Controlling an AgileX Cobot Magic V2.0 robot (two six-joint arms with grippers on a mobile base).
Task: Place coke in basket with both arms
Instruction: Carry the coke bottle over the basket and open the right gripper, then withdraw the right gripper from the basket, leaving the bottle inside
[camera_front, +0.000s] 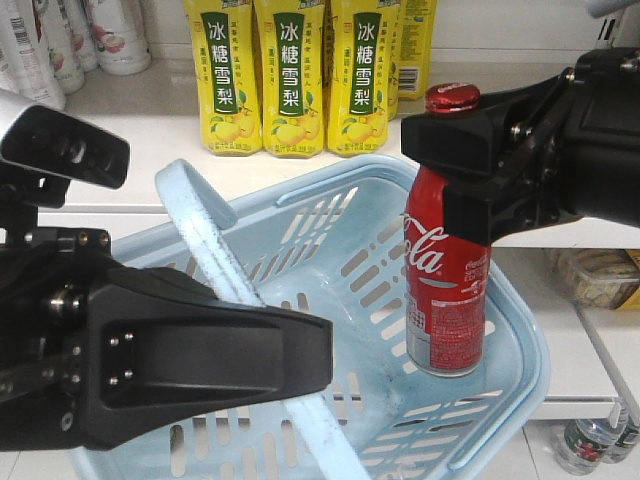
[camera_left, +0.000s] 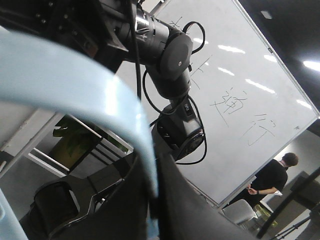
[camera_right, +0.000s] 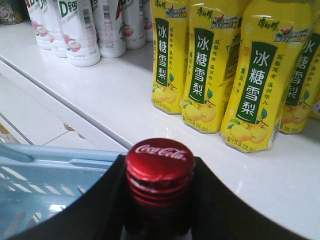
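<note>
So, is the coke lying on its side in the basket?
No, the coke stands upright inside the basket, its neck clamped by the right gripper.

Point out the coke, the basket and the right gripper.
coke (camera_front: 445, 320): front view, red body under the script.
basket (camera_front: 533, 350): front view, right rim.
right gripper (camera_front: 428, 175): front view, midway between fingertips.

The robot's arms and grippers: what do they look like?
Both grippers are matt black. The left gripper is a broad, angular shell with small silver screws; the right gripper shows linkage bars and bolts behind its flat fingers. In the left wrist view, an arm has round, glossy black joints with thin black cables looping off it.
</note>
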